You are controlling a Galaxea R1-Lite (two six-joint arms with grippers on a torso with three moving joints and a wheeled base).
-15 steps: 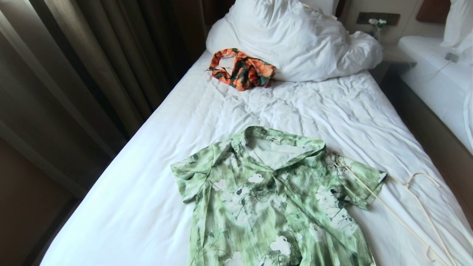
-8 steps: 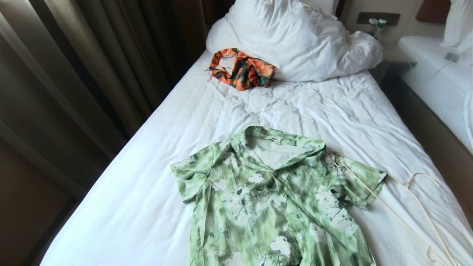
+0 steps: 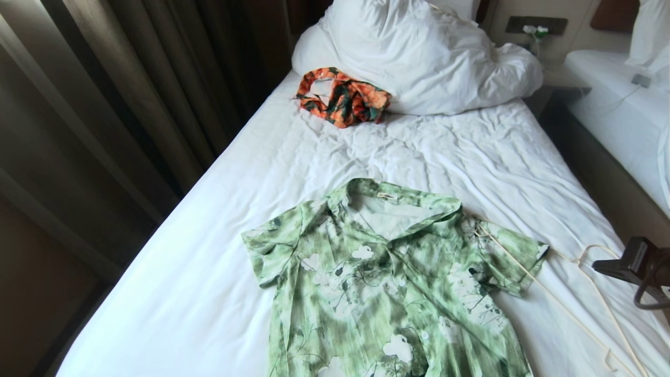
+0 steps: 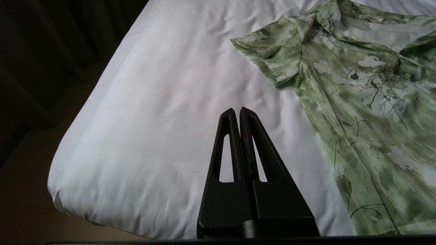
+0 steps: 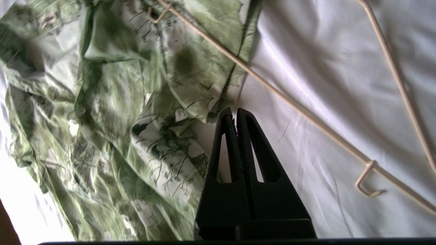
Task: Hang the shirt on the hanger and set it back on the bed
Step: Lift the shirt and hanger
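- The left gripper (image 4: 237, 110), fingers pressed together on nothing, hangs parked off the left near corner of the bed (image 3: 209, 293), a judged sign this arm has no part in the step in hand.
- The shirt (image 3: 384, 285) lies face up and spread flat on the sheet, collar toward the pillows and sleeves out to either side, a layout that leaves the neck opening reachable for the hanger (image 3: 562, 306).
- An orange garment (image 3: 343, 97) sits crumpled against the duvet (image 3: 419, 52) at the head of the bed, well apart from the work.
- The hanger lies flat just right of the shirt, one end resting on the right sleeve, its hook pointing toward the bed's right edge; nothing is threaded yet.
- The right gripper (image 5: 235, 112), clenched and empty, hovers over the sheet between sleeve edge and hanger wire; in the head view the arm (image 3: 636, 264) enters at the right edge near the hook, seemingly placed to pick up the hanger first.
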